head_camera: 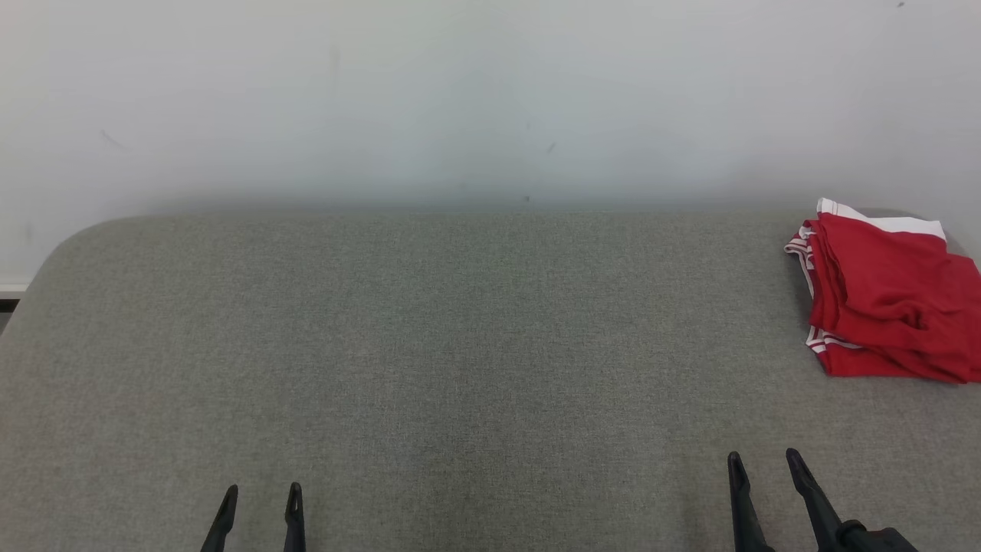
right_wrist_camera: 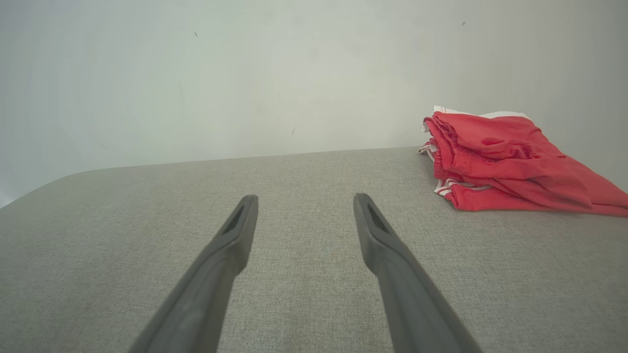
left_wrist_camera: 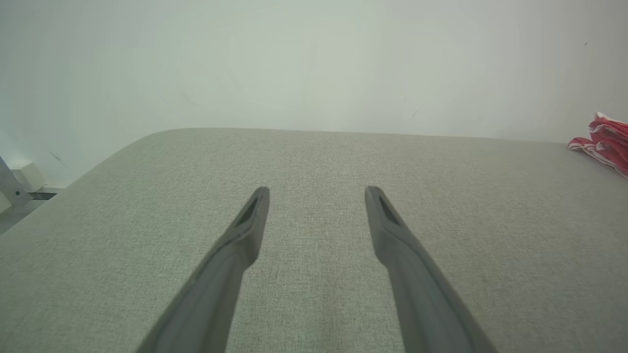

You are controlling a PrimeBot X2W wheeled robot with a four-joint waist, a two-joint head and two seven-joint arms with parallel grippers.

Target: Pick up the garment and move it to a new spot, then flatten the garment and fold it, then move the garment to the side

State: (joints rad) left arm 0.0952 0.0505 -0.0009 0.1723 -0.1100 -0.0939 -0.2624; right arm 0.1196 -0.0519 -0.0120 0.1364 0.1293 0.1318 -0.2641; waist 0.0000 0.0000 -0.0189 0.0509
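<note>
A red garment (head_camera: 889,307) with white trim lies folded in a loose stack at the far right of the grey fabric table (head_camera: 460,345), running off the head view's right edge. The right wrist view has the garment (right_wrist_camera: 505,162) ahead and to the right of my fingers, and its edge (left_wrist_camera: 606,142) shows at the far right of the left wrist view. My left gripper (head_camera: 262,491) stands open at the lower left with nothing between its fingers. My right gripper (head_camera: 762,458) stands open at the lower right, well short of the garment and apart from it.
A pale wall (head_camera: 490,100) rises directly behind the table's far edge. The table's far left corner (head_camera: 84,238) is rounded. A white bracket or fitting (left_wrist_camera: 19,184) sits past the table's left edge in the left wrist view.
</note>
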